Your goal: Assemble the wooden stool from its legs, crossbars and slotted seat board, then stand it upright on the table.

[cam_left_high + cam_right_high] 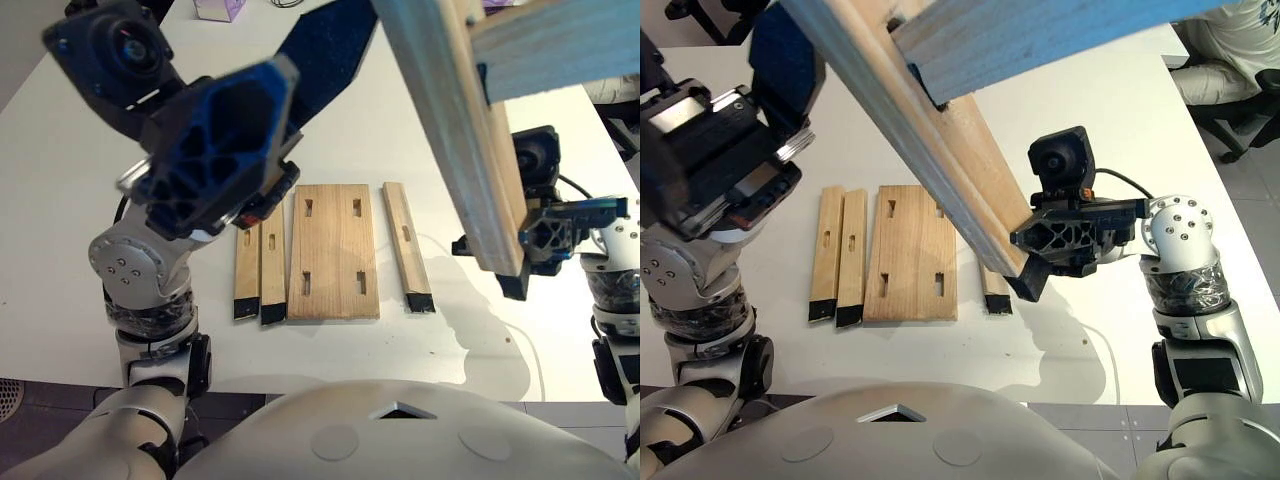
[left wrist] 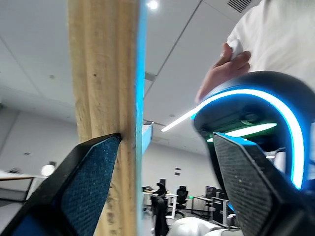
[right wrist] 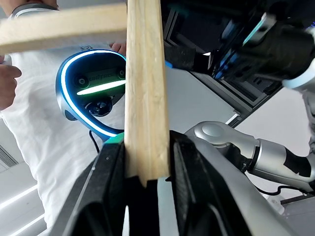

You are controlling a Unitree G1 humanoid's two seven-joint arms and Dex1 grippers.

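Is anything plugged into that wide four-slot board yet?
No, empty. The slotted seat board lies flat on the table, and all four slots show nothing standing in them.

head stereo: high, facing down, both sharing desk and seat board | wrist cams: tight on raised leg, aimed up at ceiling

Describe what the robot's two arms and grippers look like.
Both arms are silver-grey shells with black segments; the left arm and right arm have round joint caps dotted with small screws. The left gripper and right gripper are dark latticed frames with two flat fingers; the left's pads are blue and textured. A black camera block and a thin black cable sit by the right wrist.
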